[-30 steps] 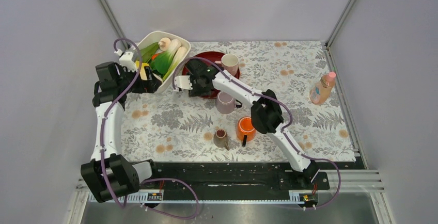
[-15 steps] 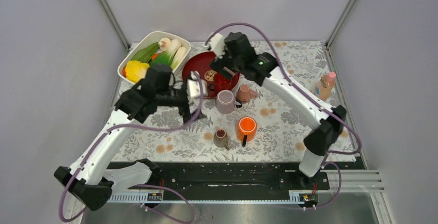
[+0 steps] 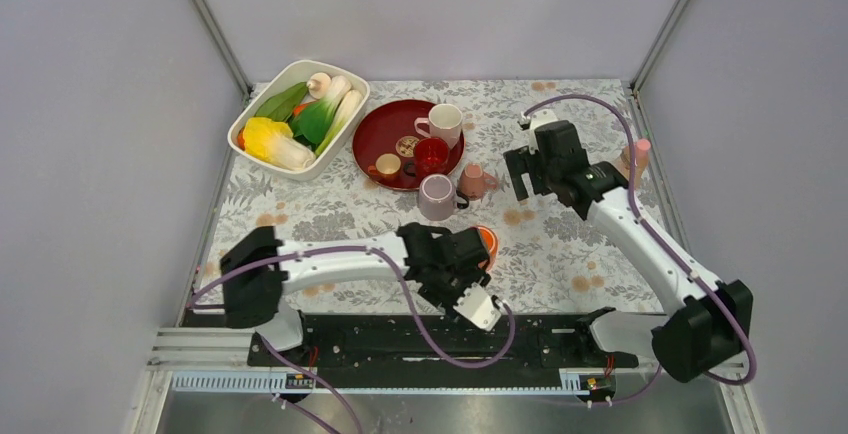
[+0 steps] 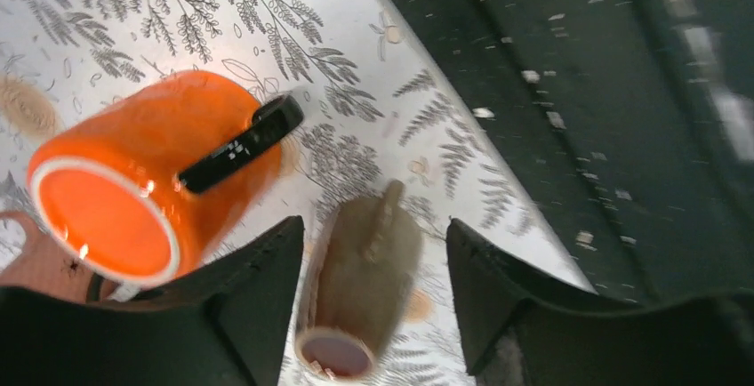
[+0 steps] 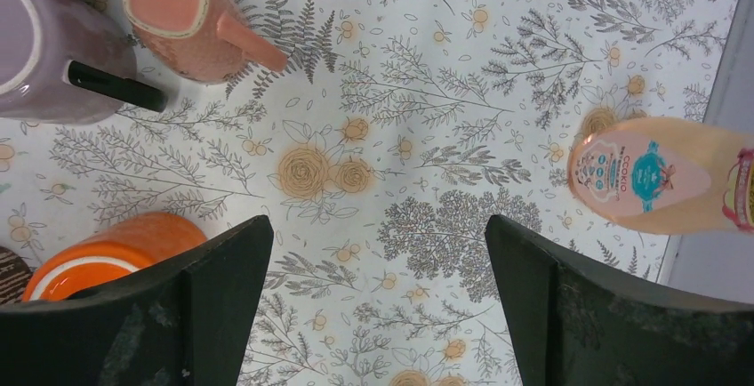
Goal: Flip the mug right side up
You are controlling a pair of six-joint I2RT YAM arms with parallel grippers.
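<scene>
Floral worktop [image 3: 330, 224], near edge: the left end effector [image 4: 373, 235] hangs with fingers apart astride the small brown mug [image 4: 360, 270], just beside the orange mug [image 4: 151, 181]. Seemingly inverted, the brown mug points its narrow base at the wrist, long axis upright. The right end effector [image 5: 378, 235], also spread, is well apart.
</scene>
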